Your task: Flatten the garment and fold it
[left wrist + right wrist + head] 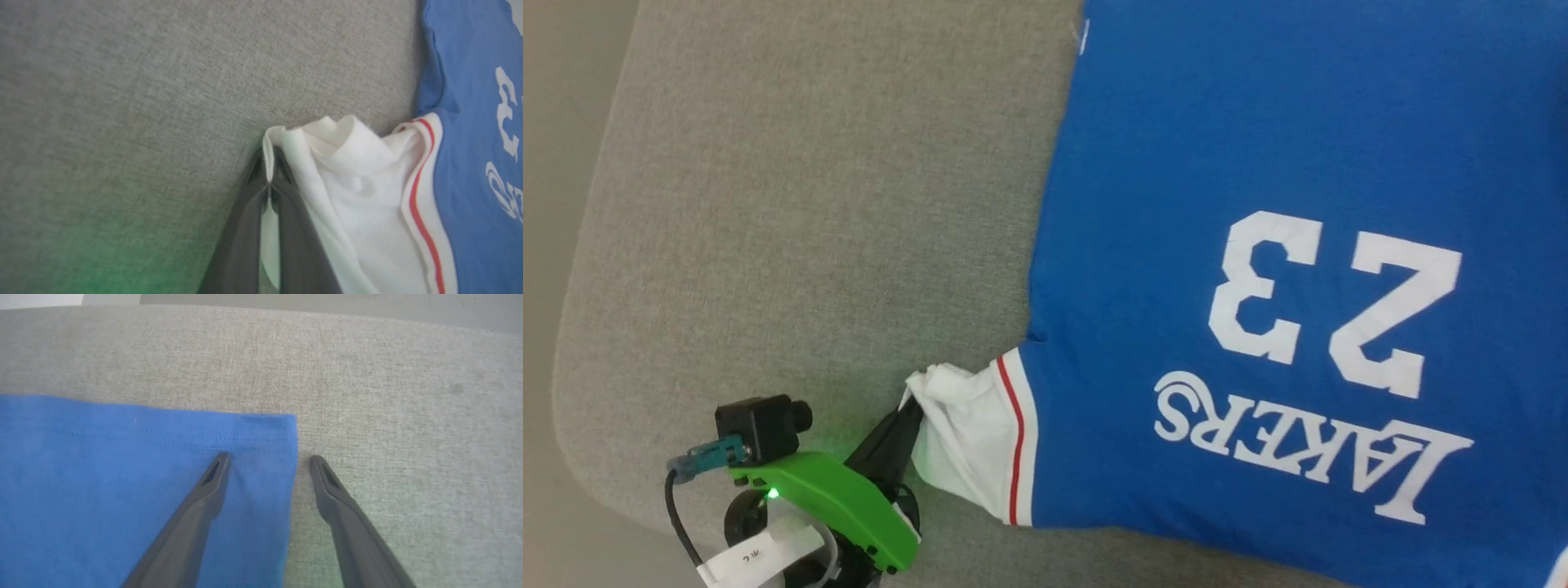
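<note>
The garment (1258, 204), a royal-blue shirt printed "LAKERS 23" in white, lies spread flat on the grey cushion, print up. Its white sleeve (968, 433) with red stripe trim bunches at the lower left. My left gripper (908, 411) is shut on the sleeve's edge; in the left wrist view the fingers pinch a white fold of the sleeve (359, 192) at the gripper (269, 171). My right gripper (269, 459) stands open over a hem corner of the garment (143, 477), one finger above the blue cloth, the other above the bare cushion.
The grey fabric cushion (809, 204) carries everything; its rounded edge runs down the left and along the bottom left, with pale floor (547, 163) beyond. In the right wrist view the cushion (408, 396) ends at the top against floor.
</note>
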